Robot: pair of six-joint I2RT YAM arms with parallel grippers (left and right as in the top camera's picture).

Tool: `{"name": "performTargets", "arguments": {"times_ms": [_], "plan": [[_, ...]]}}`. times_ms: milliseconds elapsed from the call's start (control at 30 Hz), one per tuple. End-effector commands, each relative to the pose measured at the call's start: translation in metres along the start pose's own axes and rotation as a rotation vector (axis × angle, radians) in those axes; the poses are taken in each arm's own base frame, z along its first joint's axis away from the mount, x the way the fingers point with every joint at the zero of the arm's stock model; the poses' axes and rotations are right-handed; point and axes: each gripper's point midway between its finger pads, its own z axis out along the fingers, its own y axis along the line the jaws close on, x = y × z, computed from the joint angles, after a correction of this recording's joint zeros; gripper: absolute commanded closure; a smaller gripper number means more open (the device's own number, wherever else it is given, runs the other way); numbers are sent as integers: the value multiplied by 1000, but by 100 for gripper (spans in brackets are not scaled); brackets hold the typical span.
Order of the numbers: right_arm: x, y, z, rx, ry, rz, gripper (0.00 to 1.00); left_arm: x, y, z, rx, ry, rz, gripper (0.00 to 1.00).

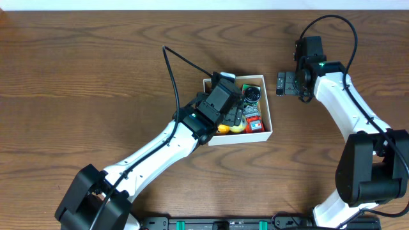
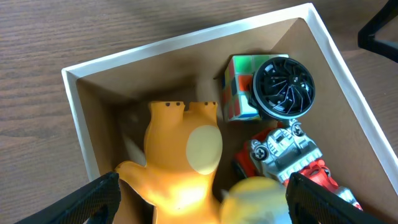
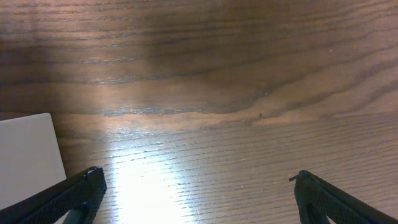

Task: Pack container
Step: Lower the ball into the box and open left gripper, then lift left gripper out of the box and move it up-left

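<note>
The container (image 1: pixel 269 114), a shallow white-walled box with a brown inside, sits mid-table. It also shows in the left wrist view (image 2: pixel 186 38). It holds an orange figure (image 2: pixel 180 158), a coloured cube (image 2: pixel 238 87), a black round finned piece (image 2: pixel 284 87), a red and silver toy (image 2: pixel 289 152) and a blurred yellow thing (image 2: pixel 255 202). My left gripper (image 2: pixel 199 202) hangs over the container's left half, fingers wide apart on either side of the orange figure. My right gripper (image 1: pixel 286 83) is open and empty over bare table, just right of the container.
The table is dark brown wood. In the right wrist view a white corner of the container (image 3: pixel 28 155) shows at the left, with bare wood under the right gripper (image 3: pixel 199 193). The left arm (image 1: pixel 160 144) reaches diagonally from the front left.
</note>
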Motion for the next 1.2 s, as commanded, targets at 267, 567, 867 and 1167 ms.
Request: {"name": "performTargets", "arguments": {"times_ms": [267, 567, 867, 1167], "plan": [[1, -4, 2, 13, 5, 21, 1, -76, 83, -68, -67, -236, -242, 15], [1, -4, 2, 13, 5, 21, 1, -94, 228, -150, -329, -415, -494, 4], [1, -4, 2, 13, 5, 21, 1, -54, 284, -167, -475, -327, -613, 2], [1, -4, 2, 13, 5, 21, 1, -33, 283, -161, -492, -233, -621, 2]]}}
